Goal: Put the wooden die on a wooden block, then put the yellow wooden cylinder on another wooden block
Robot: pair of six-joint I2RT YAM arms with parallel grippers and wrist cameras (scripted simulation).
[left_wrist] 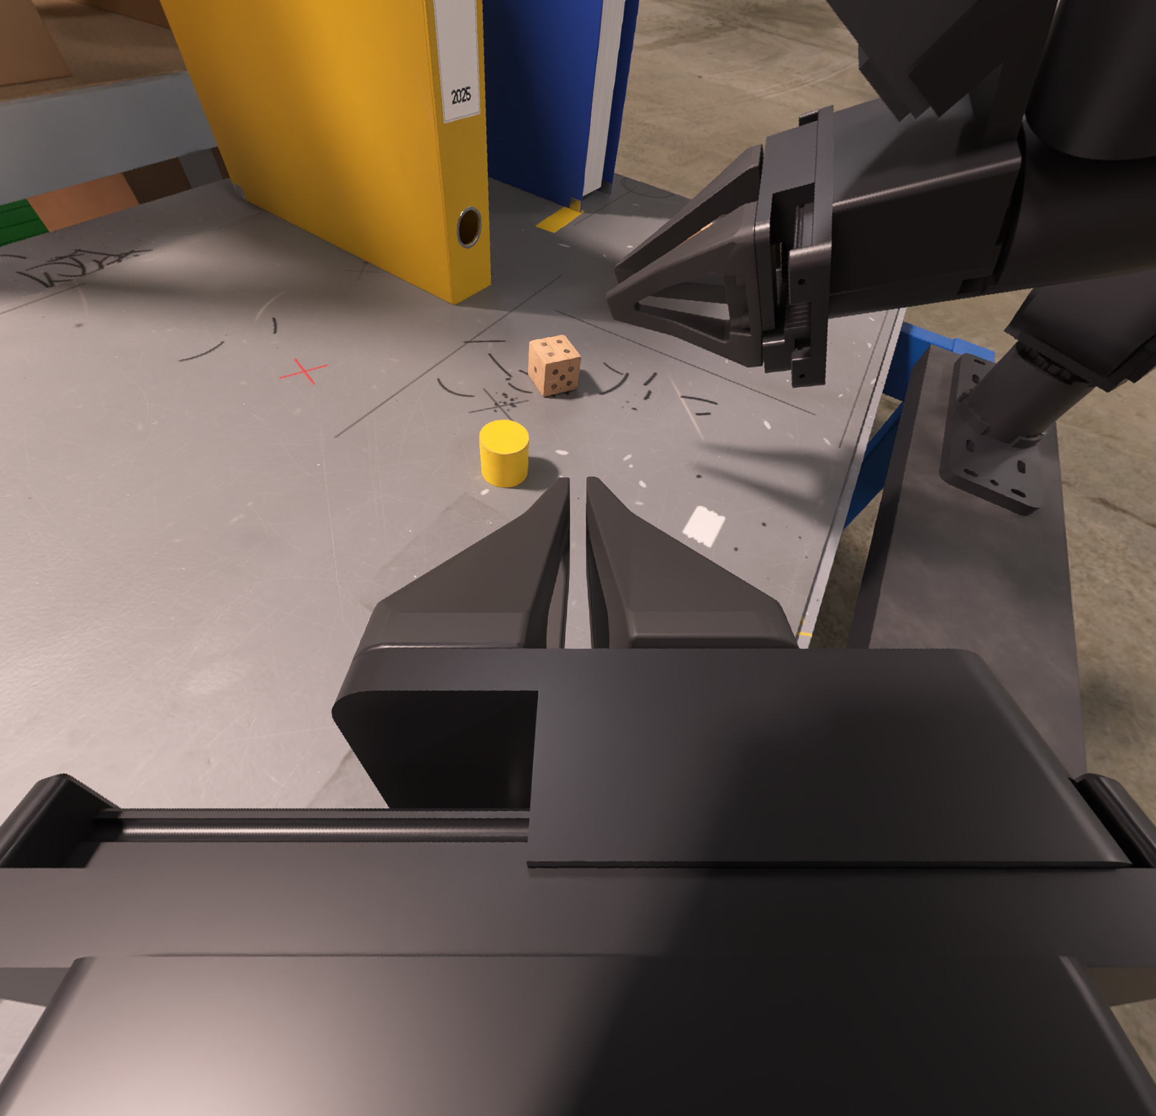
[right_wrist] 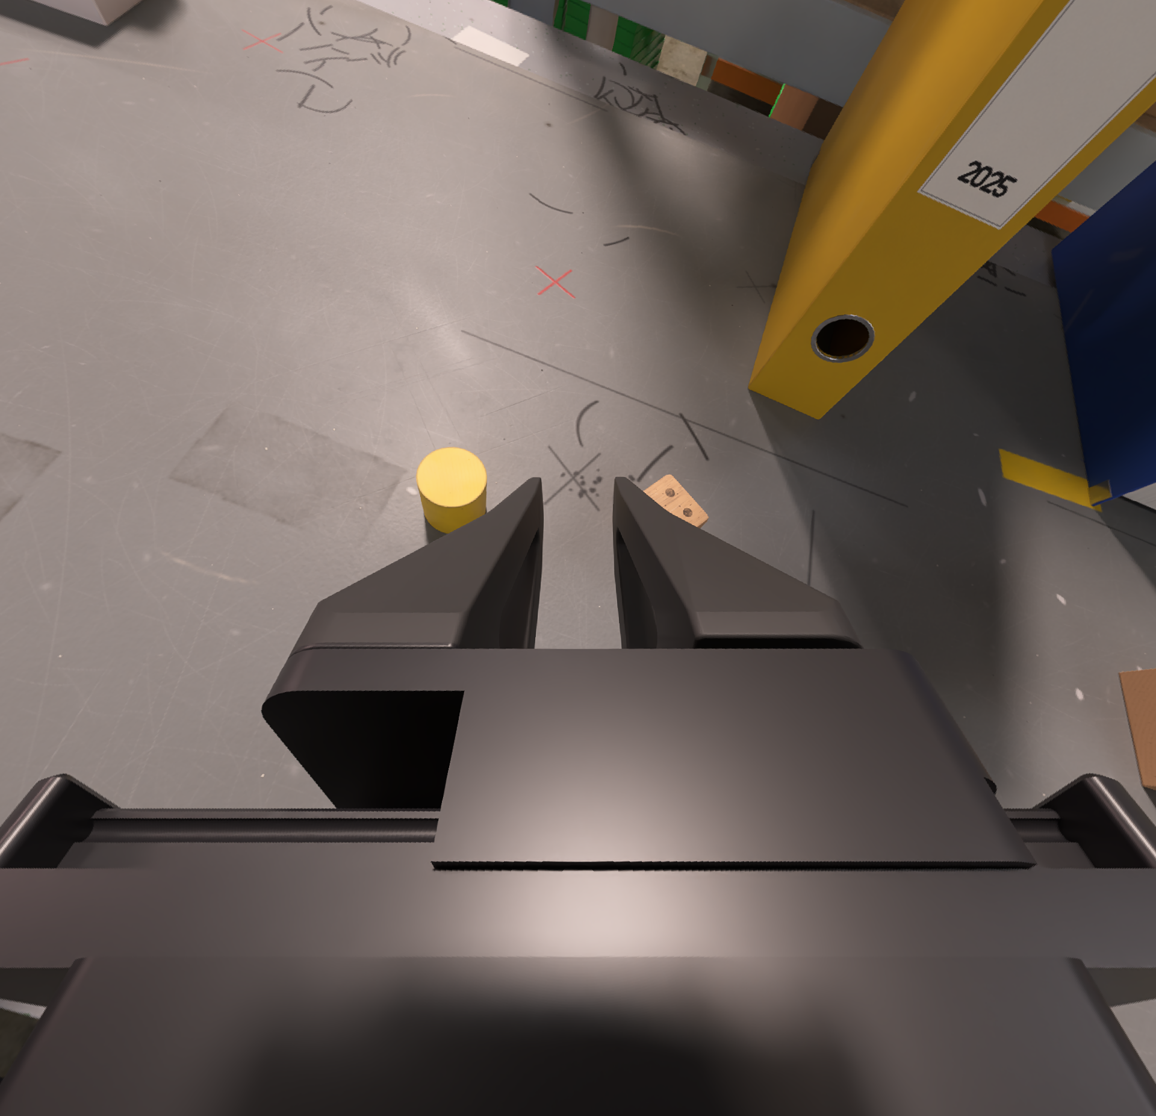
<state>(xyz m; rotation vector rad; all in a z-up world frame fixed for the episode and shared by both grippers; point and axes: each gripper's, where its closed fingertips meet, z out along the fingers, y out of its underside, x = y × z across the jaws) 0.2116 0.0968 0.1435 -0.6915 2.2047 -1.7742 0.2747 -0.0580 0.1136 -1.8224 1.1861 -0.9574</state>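
Observation:
The wooden die [left_wrist: 553, 365] sits on the grey table in the left wrist view, just beyond the upright yellow wooden cylinder [left_wrist: 503, 454]. My left gripper [left_wrist: 577, 482] is shut and empty, its tips just right of the cylinder and short of it. My right gripper [left_wrist: 616, 288] hovers above and to the right of the die. In the right wrist view the right gripper [right_wrist: 577, 482] is open and empty. The cylinder [right_wrist: 451, 488] is left of its left finger. The die [right_wrist: 675, 501] is partly hidden behind its right finger. I cannot identify any wooden block with certainty.
A yellow binder [left_wrist: 350, 116] and a blue binder [left_wrist: 544, 72] stand at the back of the table [left_wrist: 187, 523]. The table's right edge [left_wrist: 838, 523] and the right arm's base [left_wrist: 1001, 448] lie to the right. A brown flat piece [right_wrist: 1140, 729] shows at the right edge.

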